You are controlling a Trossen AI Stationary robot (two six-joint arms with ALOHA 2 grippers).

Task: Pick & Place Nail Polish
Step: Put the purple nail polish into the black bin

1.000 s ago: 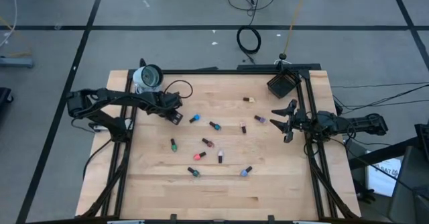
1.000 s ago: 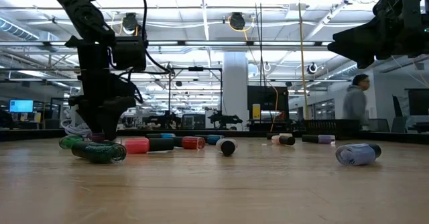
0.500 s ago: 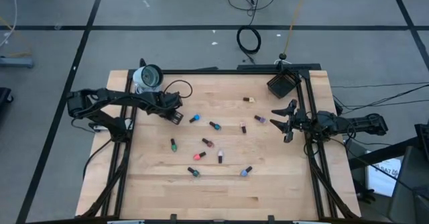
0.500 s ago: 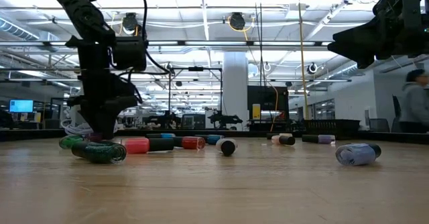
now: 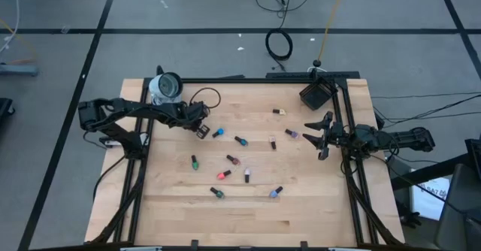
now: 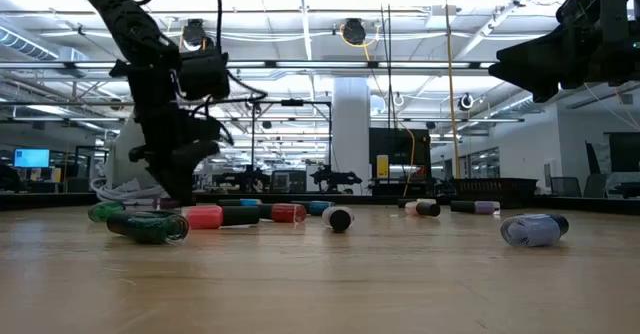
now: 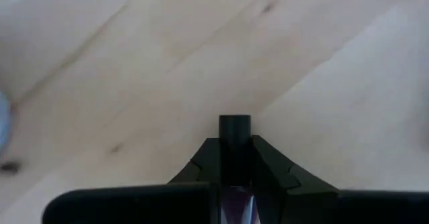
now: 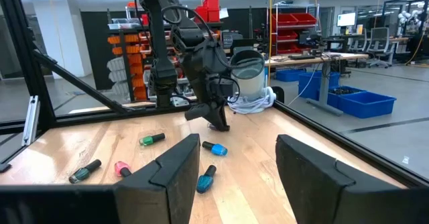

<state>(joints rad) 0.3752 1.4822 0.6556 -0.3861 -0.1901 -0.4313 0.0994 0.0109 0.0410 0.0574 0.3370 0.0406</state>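
Observation:
Several small nail polish bottles lie on their sides across the wooden table (image 5: pixel 173 206), among them a blue one (image 5: pixel 218 133), a green one (image 5: pixel 194 161) and a red one (image 5: pixel 223 175). My left gripper (image 5: pixel 201 129) is at the far left of the table, shut on a purplish nail polish bottle (image 7: pixel 234 184) whose dark cap sticks out past the fingertips. My right gripper (image 5: pixel 316 137) hangs open above the table's right side with nothing between its fingers (image 8: pixel 175 162). My left gripper pinches the bottle's dark cap between its two fingers. The bottle lies along the fingers, its dark cap (image 7: pixel 234 127) reaching out beyond their tips toward the wood. The fingers come slanting down from the table's left. Whether the cap touches the table, I cannot tell.
A small black box (image 5: pixel 316 95) stands at the far right corner. A white round holder with a coiled cable (image 5: pixel 165 86) sits at the far left corner. Black rails (image 5: pixel 352 183) frame the table. The near strip of the table holds no bottles.
My left gripper has moved a little toward the table's right edge, tipping as it went. The bottles on the table and my right gripper have stayed where they were.

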